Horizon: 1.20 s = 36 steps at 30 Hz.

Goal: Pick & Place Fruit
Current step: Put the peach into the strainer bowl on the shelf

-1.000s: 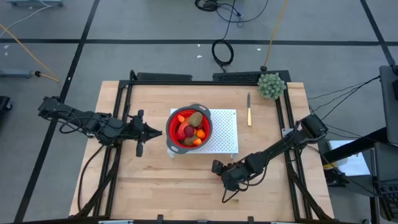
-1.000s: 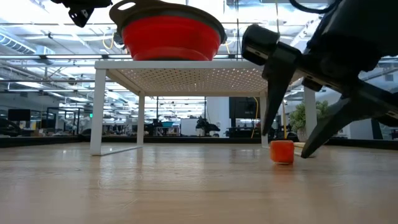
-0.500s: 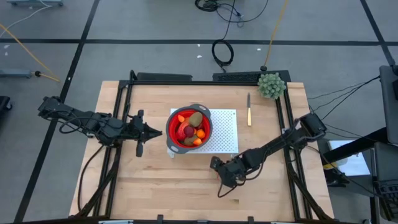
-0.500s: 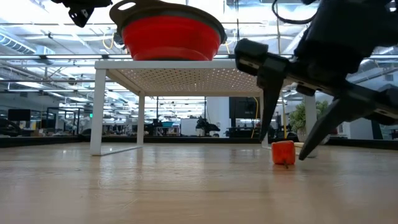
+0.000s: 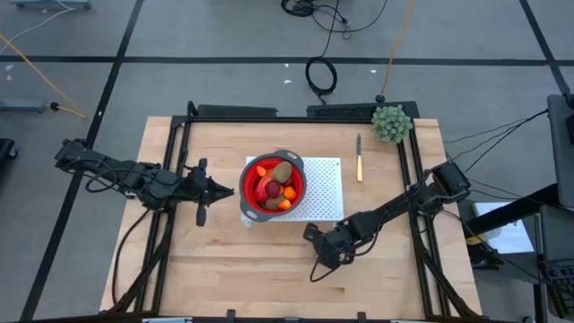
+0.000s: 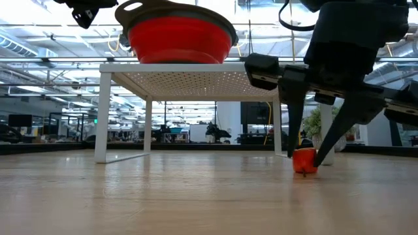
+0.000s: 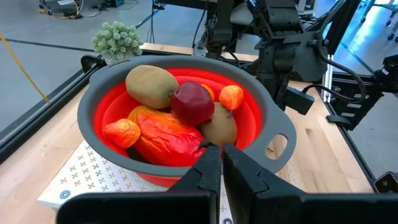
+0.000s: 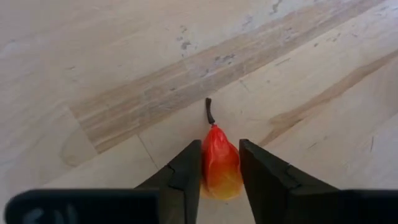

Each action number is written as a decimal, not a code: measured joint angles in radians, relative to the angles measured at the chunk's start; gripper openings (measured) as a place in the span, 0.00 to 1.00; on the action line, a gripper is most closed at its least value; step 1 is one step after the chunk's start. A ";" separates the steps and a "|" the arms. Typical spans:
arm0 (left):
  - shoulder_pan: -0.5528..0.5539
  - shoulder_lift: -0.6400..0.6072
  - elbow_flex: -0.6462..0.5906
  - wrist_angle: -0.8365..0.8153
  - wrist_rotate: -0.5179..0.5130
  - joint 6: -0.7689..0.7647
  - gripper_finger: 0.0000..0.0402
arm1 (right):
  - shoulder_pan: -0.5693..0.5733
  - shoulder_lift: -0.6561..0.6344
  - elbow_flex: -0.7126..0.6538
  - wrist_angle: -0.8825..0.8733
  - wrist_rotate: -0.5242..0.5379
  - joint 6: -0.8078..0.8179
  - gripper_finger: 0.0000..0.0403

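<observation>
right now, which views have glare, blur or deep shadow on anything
Low view: ceiling lights behind the rack glare, so the right tool and arm show as near silhouettes, and the near table is soft. Right wrist view: the fruit between the fingers is sharp, with even light. Left wrist view: the bowl is sharp, the room behind soft. High view: even light.

A small orange fruit (image 8: 219, 168) with a dark stem is sitting on the wood between my right fingers (image 8: 183, 171); the others (image 5: 273, 186) are lying piled in the red bowl (image 5: 248, 188).
</observation>
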 joint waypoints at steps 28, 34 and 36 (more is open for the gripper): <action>-0.042 0.000 0.001 0.119 0.052 0.009 0.05 | 0.100 -0.161 -0.001 0.113 0.001 0.317 0.18; -0.109 0.020 0.001 0.222 0.047 0.097 0.05 | 0.109 -0.272 -0.001 0.265 0.000 0.410 0.18; -0.130 0.047 0.001 0.267 0.042 0.139 0.05 | 0.108 -0.310 -0.001 0.304 0.001 0.425 0.18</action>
